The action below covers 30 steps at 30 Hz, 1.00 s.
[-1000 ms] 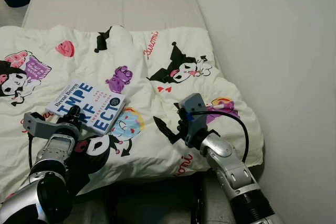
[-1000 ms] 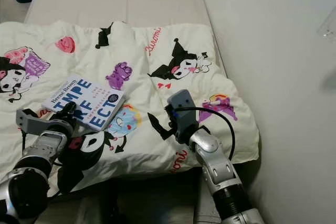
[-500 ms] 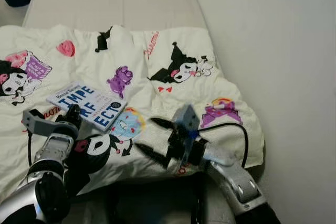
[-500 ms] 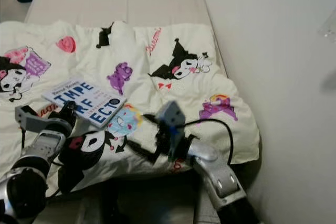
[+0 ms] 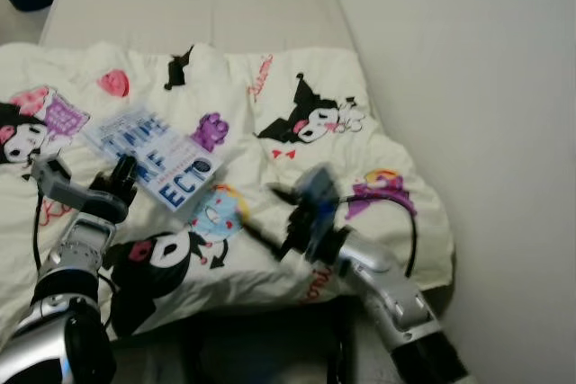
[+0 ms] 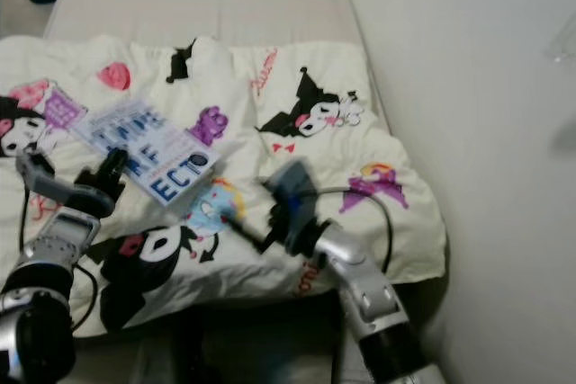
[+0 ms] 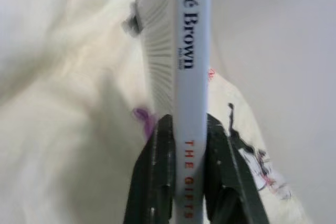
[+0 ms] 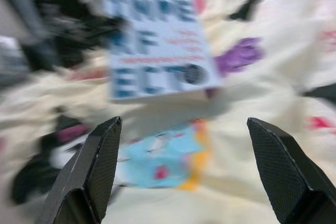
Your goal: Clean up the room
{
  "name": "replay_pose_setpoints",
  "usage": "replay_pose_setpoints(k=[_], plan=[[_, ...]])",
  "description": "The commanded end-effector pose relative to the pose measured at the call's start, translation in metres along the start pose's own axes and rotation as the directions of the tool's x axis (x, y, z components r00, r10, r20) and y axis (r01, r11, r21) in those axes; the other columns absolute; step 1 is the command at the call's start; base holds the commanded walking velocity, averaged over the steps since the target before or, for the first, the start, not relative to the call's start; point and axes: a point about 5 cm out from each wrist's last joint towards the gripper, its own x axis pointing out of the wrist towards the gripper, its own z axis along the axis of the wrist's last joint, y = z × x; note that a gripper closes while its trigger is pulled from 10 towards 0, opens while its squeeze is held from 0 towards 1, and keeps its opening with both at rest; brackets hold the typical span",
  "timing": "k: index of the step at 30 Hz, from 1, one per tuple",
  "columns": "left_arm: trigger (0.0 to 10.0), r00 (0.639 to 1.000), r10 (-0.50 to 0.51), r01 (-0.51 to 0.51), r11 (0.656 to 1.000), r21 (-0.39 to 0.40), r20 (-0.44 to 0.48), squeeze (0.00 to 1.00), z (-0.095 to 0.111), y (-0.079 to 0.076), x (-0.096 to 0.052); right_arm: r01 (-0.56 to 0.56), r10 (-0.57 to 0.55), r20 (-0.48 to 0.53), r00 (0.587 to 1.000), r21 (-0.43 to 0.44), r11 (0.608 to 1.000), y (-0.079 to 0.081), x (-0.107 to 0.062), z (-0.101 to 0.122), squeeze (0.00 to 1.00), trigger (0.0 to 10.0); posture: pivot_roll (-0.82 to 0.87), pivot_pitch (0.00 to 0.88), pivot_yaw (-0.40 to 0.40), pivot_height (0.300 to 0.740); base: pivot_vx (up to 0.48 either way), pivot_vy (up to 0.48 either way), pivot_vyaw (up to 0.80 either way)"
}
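On the bed's cartoon quilt (image 5: 297, 78), the left gripper (image 7: 181, 145) clamps 1 book (image 5: 153, 157), lifted but unstowed, while the right gripper (image 8: 181, 171) gapes wide nearby.

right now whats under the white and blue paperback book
The white cartoon-print duvet, with a blue and yellow print just below the white and blue paperback book, which the left gripper holds lifted. The bed beneath is covered.

**Words on the book**

The book's (image 7: 191, 77) spine is showing "rené Brown" in dark letters and, lower down, "THE GIFTS" in orange. Its cover (image 5: 153, 165) is carrying large blue letters, blurred, with "ECT" legible. Red script on the blanket (image 5: 259, 78) is staying unreadable.
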Motion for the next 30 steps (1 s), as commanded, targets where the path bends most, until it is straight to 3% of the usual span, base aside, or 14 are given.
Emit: replay_pose_setpoints(k=[1,2,3,10,11,12,14,15,19,20,22,24,27,30], plan=[[0.0,0.999,-0.039,0.045,0.965,0.26,-0.027,0.0,-0.008,-0.018,-0.007,0.172,-0.169,-0.046,0.985,0.056,0.984,-0.018,-0.006,-0.016,0.0,10.0,-0.03,0.209,0.001,0.57,0.0,0.0,0.0],[0.0,0.999,-0.039,0.045,0.965,0.26,-0.027,0.0,-0.008,-0.018,-0.007,0.172,-0.169,-0.046,0.985,0.056,0.984,-0.018,-0.006,-0.016,0.0,10.0,-0.03,0.209,0.001,0.57,0.0,0.0,0.0],[10.0,0.999,0.026,-0.014,0.918,0.395,-0.025,0.0,-0.014,-0.021,-0.013,0.257,-0.251,-0.091,0.964,0.065,0.964,-0.027,-0.007,-0.022,0.0,10.0,-0.02,0.184,-0.004,0.57,0.0,0.0,0.0],[10.0,0.99,0.141,-0.13,0.846,0.518,0.019,0.0,-0.022,-0.021,-0.026,0.299,-0.296,-0.102,0.95,0.013,0.954,-0.032,-0.011,-0.027,0.0,10.0,-0.01,0.164,-0.006,0.57,0.0,0.0,0.0],[10.0,0.971,0.237,-0.202,0.759,0.618,0.027,0.0,-0.026,-0.013,-0.033,0.318,-0.316,-0.112,0.942,0.001,0.948,-0.033,-0.013,-0.031,0.0,10.0,0.0,0.155,-0.006,0.57,0.0,0.0,0.0],[10.0,0.971,0.237,-0.202,0.759,0.618,0.027,0.0,-0.026,-0.013,-0.033,0.318,-0.316,-0.112,0.942,0.001,0.948,-0.033,-0.013,-0.031,0.0,10.0,0.0,0.155,-0.006,0.57,0.0,0.0,0.0],[10.0,0.937,0.346,-0.276,0.656,0.702,0.046,0.0,-0.037,-0.002,-0.044,0.338,-0.339,-0.146,0.929,-0.03,0.94,-0.034,-0.017,-0.041,0.0,10.0,0.0,0.146,-0.016,0.57,0.0,0.0,0.0],[10.0,0.931,0.363,-0.279,0.635,0.721,0.042,0.0,-0.041,-0.001,-0.047,0.334,-0.335,-0.158,0.929,-0.031,0.942,-0.033,-0.019,-0.045,0.0,10.0,0.0,0.143,-0.019,0.57,0.0,0.0,0.0],[10.0,0.953,0.302,-0.228,0.663,0.713,0.025,0.0,-0.045,-0.015,-0.052,0.345,-0.347,-0.179,0.921,-0.041,0.938,-0.034,-0.021,-0.051,0.0,10.0,0.01,0.141,-0.023,0.57,0.0,0.0,0.0],[10.0,0.963,0.268,-0.197,0.651,0.733,0.02,0.0,-0.047,-0.023,-0.056,0.36,-0.362,-0.181,0.915,-0.042,0.932,-0.035,-0.022,-0.053,0.0,10.0,0.01,0.142,-0.023,0.57,0.0,0.0,0.0],[10.0,0.963,0.268,-0.197,0.651,0.733,0.02,0.0,-0.047,-0.023,-0.056,0.36,-0.362,-0.181,0.915,-0.042,0.932,-0.035,-0.022,-0.053,0.0,10.0,0.01,0.142,-0.023,0.57,0.0,0.0,0.0],[10.0,0.985,0.175,-0.109,0.624,0.774,-0.002,0.0,-0.052,-0.04,-0.06,0.38,-0.377,-0.18,0.909,-0.016,0.925,-0.036,-0.021,-0.055,0.0,10.0,0.01,0.145,-0.017,0.57,0.0,0.0,0.0],[10.0,0.991,0.126,-0.054,0.614,0.788,-0.031,0.0,-0.058,-0.049,-0.062,0.389,-0.382,-0.18,0.906,0.006,0.921,-0.037,-0.022,-0.057,0.0,10.0,0.01,0.147,-0.015,0.57,0.0,0.0,0.0],[10.0,0.99,0.142,-0.092,0.604,0.792,0.007,0.0,-0.058,-0.052,-0.062,0.384,-0.376,-0.171,0.911,0.021,0.923,-0.037,-0.022,-0.056,0.0,10.0,0.01,0.15,-0.012,0.57,0.0,0.0,0.0]])
